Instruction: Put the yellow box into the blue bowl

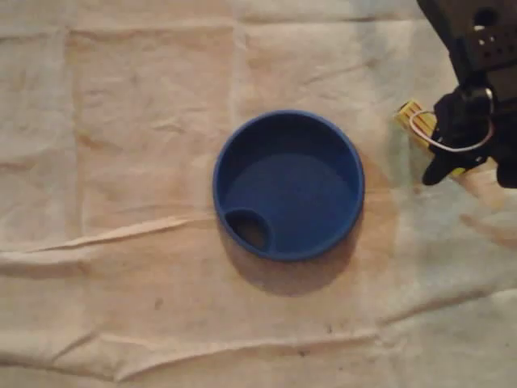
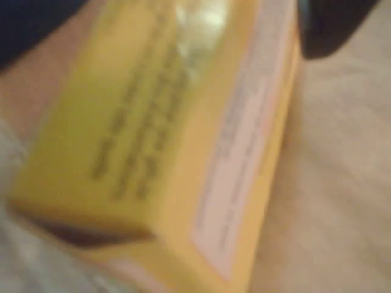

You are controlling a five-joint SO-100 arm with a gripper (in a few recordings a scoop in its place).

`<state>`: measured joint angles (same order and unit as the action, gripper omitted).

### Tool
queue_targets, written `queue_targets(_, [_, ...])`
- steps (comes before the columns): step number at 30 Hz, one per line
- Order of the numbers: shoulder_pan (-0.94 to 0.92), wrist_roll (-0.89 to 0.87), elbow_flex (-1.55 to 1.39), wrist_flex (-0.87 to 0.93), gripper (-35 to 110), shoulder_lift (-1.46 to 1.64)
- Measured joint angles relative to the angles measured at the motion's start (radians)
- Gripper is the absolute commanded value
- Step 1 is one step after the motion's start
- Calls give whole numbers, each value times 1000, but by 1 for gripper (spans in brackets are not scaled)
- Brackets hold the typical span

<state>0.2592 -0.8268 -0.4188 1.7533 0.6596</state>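
Box (image 1: pixel 410 113), yellow, lies on the cloth (image 1: pixel 121 162) at the right of the overhead frame. It sits apart from the blue bowl (image 1: pixel 230 162) at centre and is mostly covered by the gripper (image 1: pixel 452 153), which hangs over it from the upper right corner. In the wrist view the box (image 2: pixel 153 134) is very close and blurred, with a dark finger (image 2: pixel 330 24) at the upper right beside its edge. Whether the jaws are clamped on it I cannot tell.
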Motion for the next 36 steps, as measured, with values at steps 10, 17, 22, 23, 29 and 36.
queue_targets(10, [0,0,0,-103,32,0])
queue_targets(17, [0,0,0,-103,32,-15])
queue_targets(22, [0,0,0,-94,32,-81])
queue_targets(23, [0,0,0,-92,32,-91])
queue_targets(29, [0,0,0,-91,32,-106])
queue_targets(36, [9,0,0,-91,32,-106])
